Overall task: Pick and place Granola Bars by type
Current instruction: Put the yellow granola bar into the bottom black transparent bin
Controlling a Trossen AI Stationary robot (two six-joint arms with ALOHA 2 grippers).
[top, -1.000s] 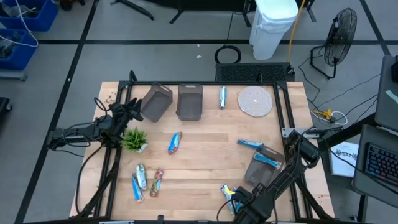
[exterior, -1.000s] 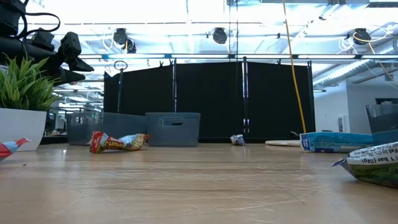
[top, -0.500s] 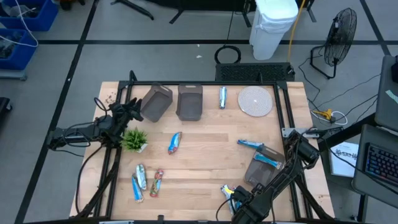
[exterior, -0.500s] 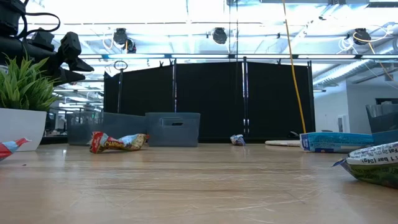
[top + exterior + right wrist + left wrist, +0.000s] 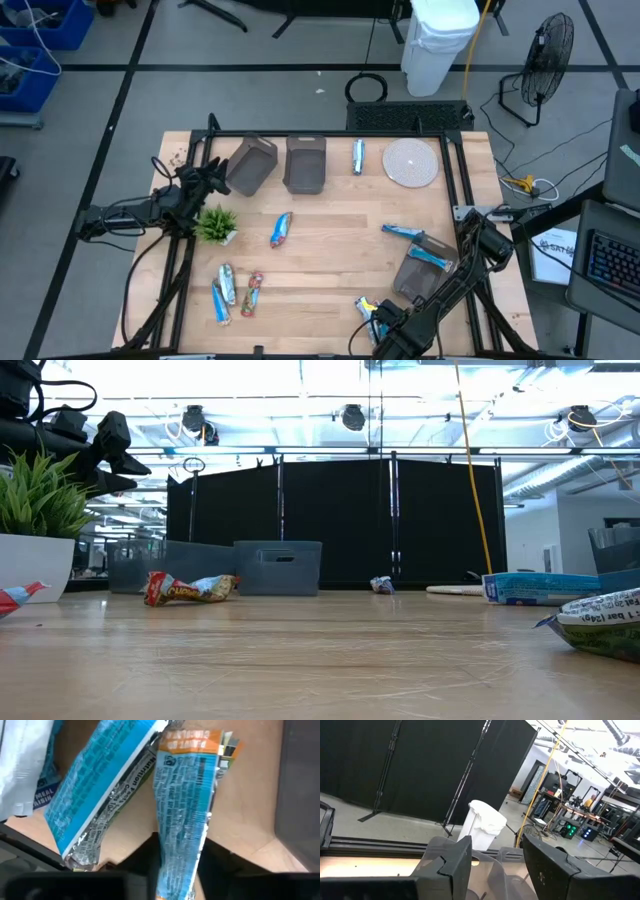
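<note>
Now you are looking at the tabletop [image 5: 330, 250] carrying two grey bins [image 5: 251, 165] at its far side and a third [image 5: 418, 272] near your right arm. Your left hand [image 5: 215, 176] is hovering half open above the green plant [image 5: 216, 224], holding nothing. Your right hand [image 5: 177, 870] is closing on an orange-ended granola bar [image 5: 186, 800] at the near edge, beside a blue bar [image 5: 102, 785].
</note>
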